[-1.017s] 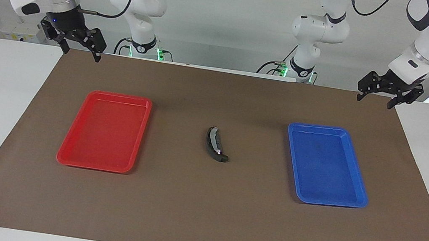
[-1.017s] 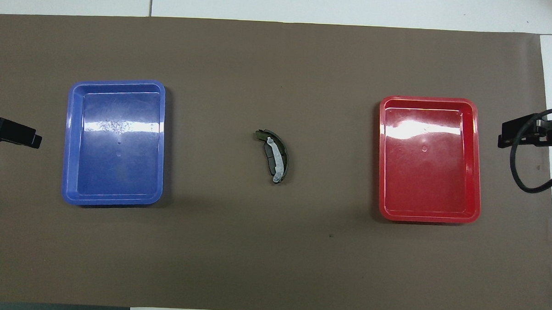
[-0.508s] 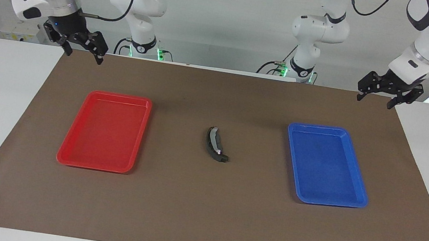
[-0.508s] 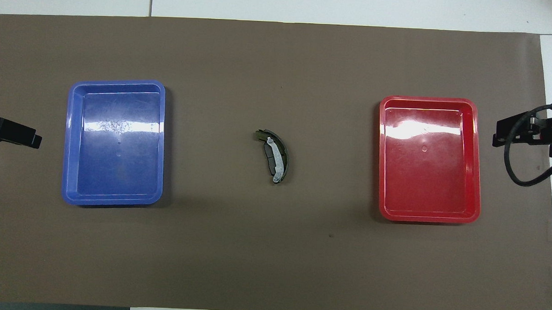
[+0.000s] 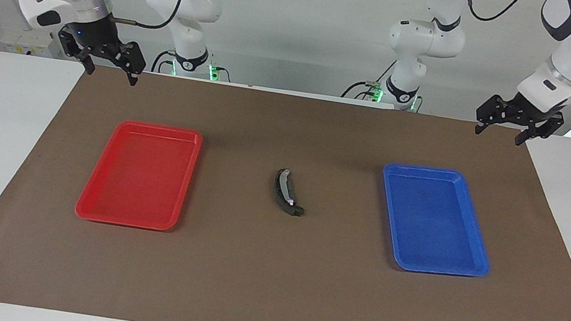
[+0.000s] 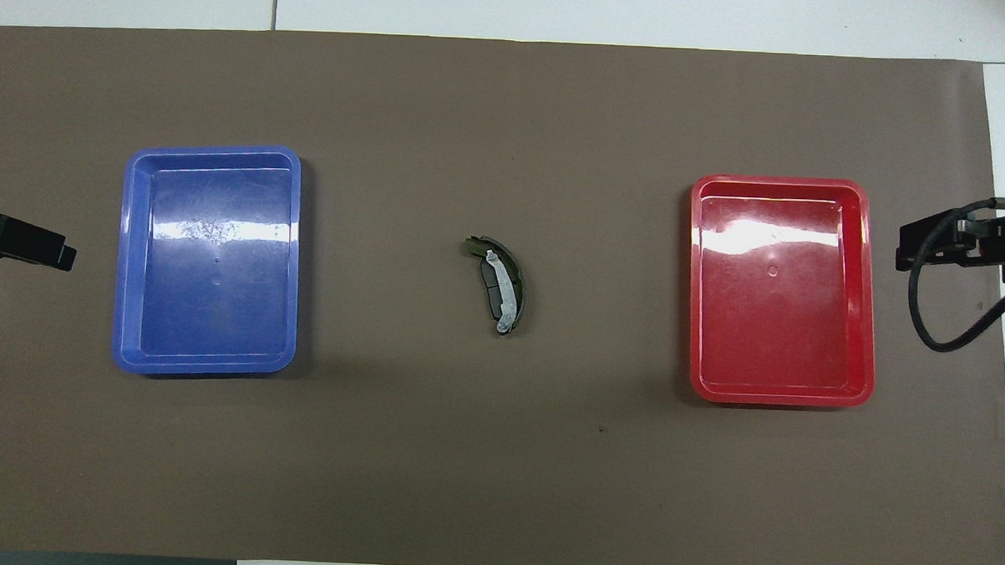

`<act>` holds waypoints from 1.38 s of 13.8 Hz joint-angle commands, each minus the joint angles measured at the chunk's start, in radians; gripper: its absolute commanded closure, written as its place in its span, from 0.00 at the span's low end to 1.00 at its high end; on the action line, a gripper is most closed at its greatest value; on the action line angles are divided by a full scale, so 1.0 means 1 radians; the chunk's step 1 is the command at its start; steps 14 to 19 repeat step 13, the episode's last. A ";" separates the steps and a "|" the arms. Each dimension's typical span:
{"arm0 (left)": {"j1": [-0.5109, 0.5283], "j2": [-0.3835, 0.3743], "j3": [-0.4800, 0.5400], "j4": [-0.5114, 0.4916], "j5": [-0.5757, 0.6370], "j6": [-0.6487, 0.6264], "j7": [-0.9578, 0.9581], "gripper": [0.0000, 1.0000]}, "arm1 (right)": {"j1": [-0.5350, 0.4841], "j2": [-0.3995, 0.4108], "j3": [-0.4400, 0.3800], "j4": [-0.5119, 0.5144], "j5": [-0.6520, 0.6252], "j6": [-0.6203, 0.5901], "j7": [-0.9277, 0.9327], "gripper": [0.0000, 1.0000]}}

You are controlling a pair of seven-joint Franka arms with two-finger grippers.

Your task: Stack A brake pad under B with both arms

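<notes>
The B brake shoe point(image 5: 281, 191), a dark crescent with a silver strip, lies on the mat midway between the two trays; it also shows in the overhead view point(image 6: 515, 276). The short dark-grey A brake pad point(image 6: 491, 287) lies against the shoe's inner curve, touching it; I cannot tell which lies on which. My left gripper point(image 5: 497, 136) hangs open and empty over the mat's edge at the left arm's end, also in the overhead view point(image 6: 52, 254). My right gripper point(image 5: 110, 76) hangs open and empty over the mat's edge at the right arm's end, also in the overhead view point(image 6: 917, 253).
A red tray point(image 5: 93, 199) point(image 6: 868, 287) lies toward the right arm's end and a blue tray point(image 5: 475, 251) point(image 6: 124, 261) toward the left arm's end, nothing in either. A brown mat point(image 5: 265, 293) covers the white table.
My right gripper has shifted slightly, a little toward the red tray in the overhead view. The left arm and the brake parts have not moved.
</notes>
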 commanded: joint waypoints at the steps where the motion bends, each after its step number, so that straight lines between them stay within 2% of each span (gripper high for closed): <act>1: 0.006 -0.013 0.001 -0.010 -0.014 -0.009 0.013 0.00 | -0.006 0.007 0.008 0.014 -0.008 -0.018 -0.022 0.00; 19: 0.006 -0.013 0.001 -0.010 -0.014 -0.009 0.013 0.00 | -0.007 0.007 0.007 0.013 0.024 -0.015 -0.022 0.00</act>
